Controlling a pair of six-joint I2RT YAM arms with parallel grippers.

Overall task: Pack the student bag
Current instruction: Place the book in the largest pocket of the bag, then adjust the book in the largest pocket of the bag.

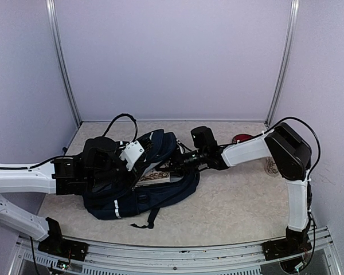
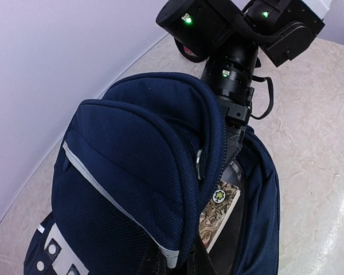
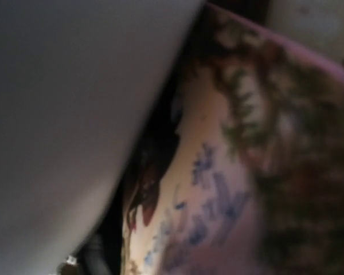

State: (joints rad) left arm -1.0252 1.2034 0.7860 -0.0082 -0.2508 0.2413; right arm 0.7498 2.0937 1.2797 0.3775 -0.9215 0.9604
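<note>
The student bag [image 1: 160, 192], dark navy with a pale stripe, lies in the middle of the table with its main opening held apart. My left gripper [image 2: 180, 260] is shut on the edge of the bag's front flap [image 2: 143, 172] and holds it lifted. My right gripper [image 1: 175, 164] reaches into the opening; its fingertips are hidden inside the bag. A floral-covered book [image 2: 221, 215] lies inside the bag, under the right gripper. The right wrist view shows only the blurred floral cover [image 3: 246, 172] close up and the grey lining [image 3: 63, 114]; no fingers show there.
A red object [image 1: 242, 138] lies at the back right by the wall. A small clear item [image 1: 271, 167] sits beside the right arm's upright link. Pale walls enclose the table on three sides. A black strap [image 1: 149, 220] trails toward the front edge.
</note>
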